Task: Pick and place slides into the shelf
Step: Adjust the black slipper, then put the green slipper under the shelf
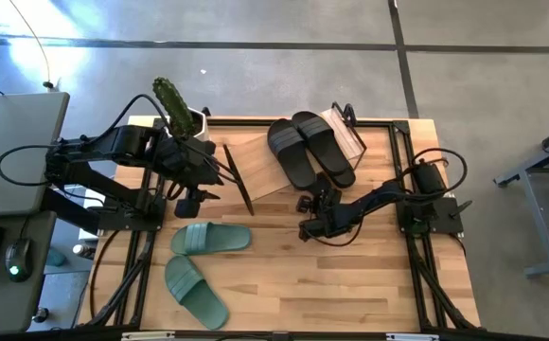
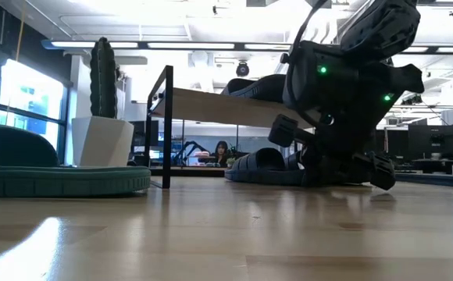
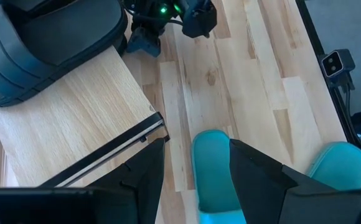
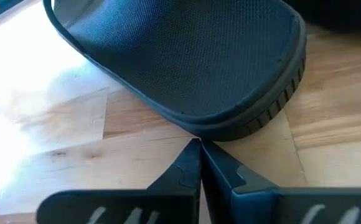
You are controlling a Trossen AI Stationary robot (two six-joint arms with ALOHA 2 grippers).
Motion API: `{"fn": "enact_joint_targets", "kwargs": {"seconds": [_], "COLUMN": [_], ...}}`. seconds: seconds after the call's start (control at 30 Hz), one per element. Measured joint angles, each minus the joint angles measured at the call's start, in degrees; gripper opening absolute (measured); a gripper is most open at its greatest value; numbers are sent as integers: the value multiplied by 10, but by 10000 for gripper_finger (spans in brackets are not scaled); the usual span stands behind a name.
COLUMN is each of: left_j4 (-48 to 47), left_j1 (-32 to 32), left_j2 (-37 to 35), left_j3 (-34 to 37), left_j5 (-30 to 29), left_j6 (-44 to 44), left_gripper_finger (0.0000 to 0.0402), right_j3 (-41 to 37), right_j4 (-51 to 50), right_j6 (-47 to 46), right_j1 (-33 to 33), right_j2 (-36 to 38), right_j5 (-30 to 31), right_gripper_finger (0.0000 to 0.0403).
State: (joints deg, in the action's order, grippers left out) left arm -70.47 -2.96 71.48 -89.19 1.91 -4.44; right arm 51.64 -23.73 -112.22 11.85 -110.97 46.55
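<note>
A: What lies at the left of the worktop (image 1: 350,284)?

B: 2 sage green slides (image 1: 210,238), matte with broad straps, flat on the wood near the front-left. Above them the left hand (image 1: 191,204) hangs just beside the shelf (image 1: 256,166), its fingers (image 3: 258,171) partly open, with the toe of 1 green slide showing between them in the left wrist view. A cactus pot (image 1: 197,121) stands behind it at the back-left corner.

A: And the shelf?

B: Its light wooden board on a black wire frame carries 2 black slides (image 1: 310,147), side by side, ribbed straps up.

A: The right side?

B: The right hand (image 1: 310,227) sits low on the worktop in front of the shelf, its fingers (image 4: 190,165) pinched together with nothing between, their tips against the heel edge of another black slide (image 4: 187,56) lying on the wood.
</note>
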Motion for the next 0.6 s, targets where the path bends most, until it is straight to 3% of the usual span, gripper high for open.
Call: {"fn": "enact_joint_targets", "kwargs": {"seconds": [0.43,0.6], "left_j4": [-5,-27], "left_j1": [0,0], "left_j2": [0,0], "left_j3": [0,0], "left_j5": [2,31], "left_j6": [4,15], "left_gripper_finger": [166,165], "right_j3": [-3,-3], "right_j4": [-118,-174], "right_j6": [-3,-2], "right_j1": [40,77], "right_j2": [58,97], "right_j5": [-62,-76], "right_gripper_finger": [0,0]}}
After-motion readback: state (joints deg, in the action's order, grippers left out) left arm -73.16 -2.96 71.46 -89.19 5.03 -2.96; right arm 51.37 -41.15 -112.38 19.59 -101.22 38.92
